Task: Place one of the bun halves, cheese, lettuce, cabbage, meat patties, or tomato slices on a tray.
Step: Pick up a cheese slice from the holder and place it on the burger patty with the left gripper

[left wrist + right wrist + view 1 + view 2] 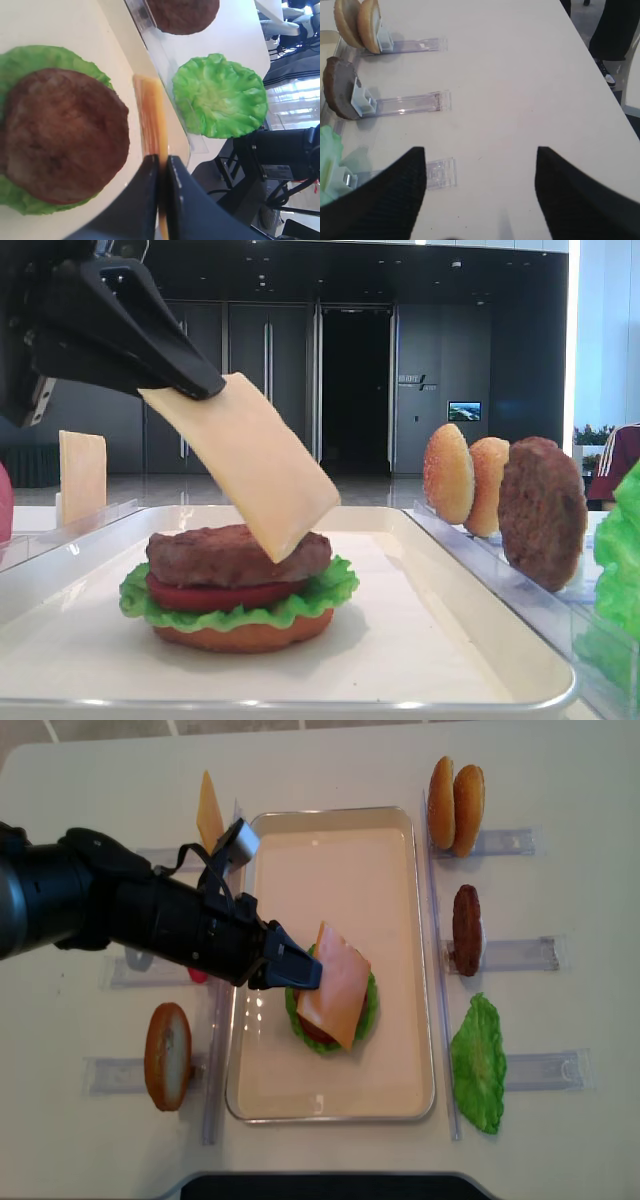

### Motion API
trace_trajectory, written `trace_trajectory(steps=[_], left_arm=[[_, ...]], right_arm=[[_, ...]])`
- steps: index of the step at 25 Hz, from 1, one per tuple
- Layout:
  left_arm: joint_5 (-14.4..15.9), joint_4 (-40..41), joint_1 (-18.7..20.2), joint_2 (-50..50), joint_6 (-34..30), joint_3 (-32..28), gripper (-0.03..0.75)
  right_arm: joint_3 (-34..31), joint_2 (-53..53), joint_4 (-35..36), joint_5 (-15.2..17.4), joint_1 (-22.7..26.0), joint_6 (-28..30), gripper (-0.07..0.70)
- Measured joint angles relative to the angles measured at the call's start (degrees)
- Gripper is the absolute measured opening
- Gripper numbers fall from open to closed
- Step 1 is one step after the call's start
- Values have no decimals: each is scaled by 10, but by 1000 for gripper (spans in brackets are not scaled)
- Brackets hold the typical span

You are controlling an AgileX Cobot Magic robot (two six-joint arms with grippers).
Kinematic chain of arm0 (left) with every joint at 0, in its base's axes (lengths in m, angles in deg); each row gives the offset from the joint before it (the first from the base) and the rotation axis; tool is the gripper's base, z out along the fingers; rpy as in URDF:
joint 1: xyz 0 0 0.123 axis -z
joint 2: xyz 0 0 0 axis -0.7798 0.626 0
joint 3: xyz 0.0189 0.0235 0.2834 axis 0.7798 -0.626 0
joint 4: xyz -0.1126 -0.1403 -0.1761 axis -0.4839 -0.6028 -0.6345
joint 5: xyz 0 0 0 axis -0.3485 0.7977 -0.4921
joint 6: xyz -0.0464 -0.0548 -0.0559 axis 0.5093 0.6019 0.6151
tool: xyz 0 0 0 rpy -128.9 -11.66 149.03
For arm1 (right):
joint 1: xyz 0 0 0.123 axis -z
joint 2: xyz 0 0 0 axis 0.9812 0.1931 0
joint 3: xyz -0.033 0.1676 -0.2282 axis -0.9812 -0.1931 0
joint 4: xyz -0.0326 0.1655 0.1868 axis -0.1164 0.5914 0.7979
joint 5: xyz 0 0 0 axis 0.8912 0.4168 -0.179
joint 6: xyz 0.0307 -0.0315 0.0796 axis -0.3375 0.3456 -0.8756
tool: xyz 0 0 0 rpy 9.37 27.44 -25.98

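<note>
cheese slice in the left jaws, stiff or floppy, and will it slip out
Probably stiff: the cheese slice, pinched at one corner, juts out flat and tilted over the patty without drooping. It looks thin and light. Its smooth surface may slide, though the left gripper looks shut tight on its edge.

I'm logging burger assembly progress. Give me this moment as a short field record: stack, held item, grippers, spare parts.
stack on tray: bottom bun half, lettuce, tomato slice, meat patty
held item: cheese, tilted, its low corner over the patty
left gripper: shut on the cheese's edge
right gripper: open, empty, over bare table
spares right of tray: two bun halves, patty, lettuce leaf
</note>
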Motion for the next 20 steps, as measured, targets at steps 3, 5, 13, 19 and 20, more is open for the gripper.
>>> trace_trajectory(steps=[3,5,13,19,20], left_arm=[[-11,0,0,0,1,0,15],[-13,1,0,0,1,0,15],[-16,16,0,0,4,0,15],[-25,28,0,0,14,0,15],[-25,29,0,0,14,0,15]], right_arm=[[0,0,0,0,0,0,474],[0,0,0,0,0,0,474],[0,0,0,0,0,0,474],[0,0,0,0,0,0,474],[0,0,0,0,0,0,474]])
